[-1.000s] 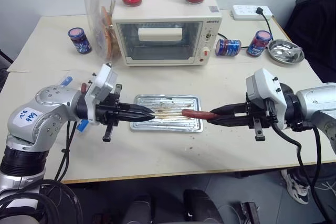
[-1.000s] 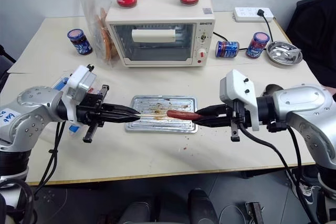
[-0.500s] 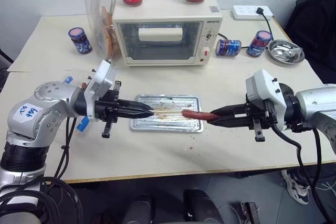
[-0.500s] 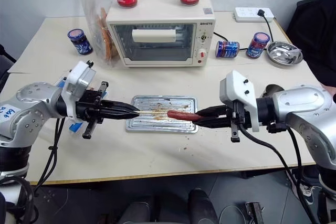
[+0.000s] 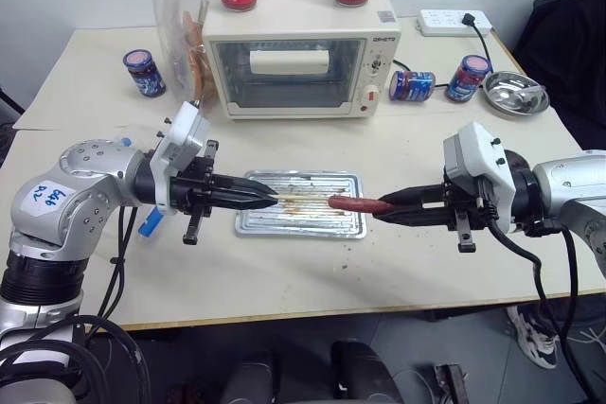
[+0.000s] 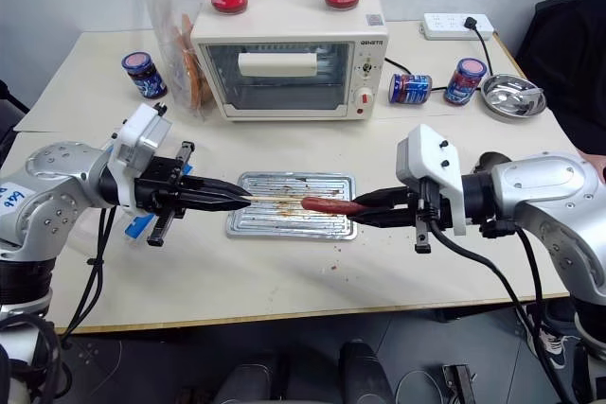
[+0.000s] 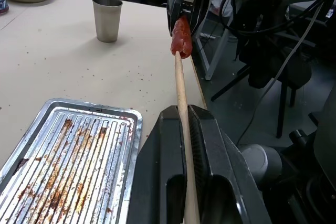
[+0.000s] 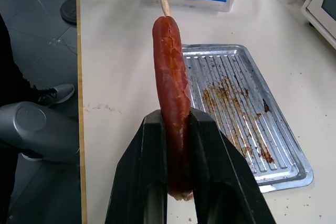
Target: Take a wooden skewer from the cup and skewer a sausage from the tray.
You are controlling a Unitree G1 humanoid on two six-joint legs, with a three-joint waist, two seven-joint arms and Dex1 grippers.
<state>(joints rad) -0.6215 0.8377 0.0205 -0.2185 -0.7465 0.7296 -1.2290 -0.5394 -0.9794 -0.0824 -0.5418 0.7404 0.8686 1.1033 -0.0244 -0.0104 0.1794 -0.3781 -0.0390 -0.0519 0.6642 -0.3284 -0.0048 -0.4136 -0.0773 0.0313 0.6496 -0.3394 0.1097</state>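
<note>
— Now, the left end effector: what has it got?

— Its two black fingers are clamped tight on the thin pale tan wooden skewer, which runs level toward the right, above the flat ribbed silver metal tray with brown grease stains.

— And the right end effector?

— Fingers narrow, pinched around one end of the short smooth reddish-brown sausage. It points left, so the sausage's free end faces the skewer tip over the tray's right part.

— Tip and sausage: touching?

— In both wrist views the tip meets the sausage's rounded end; whether it has gone in I cannot tell.

— The tray's place?

— On the pale worktop, near the front centre, between the two arms, with nothing lying in it but grease.

— Anything behind?

— A cream toaster oven at the far centre, two red jars on top, blue-lidded jars to either side, and a round steel dish far right.
</note>
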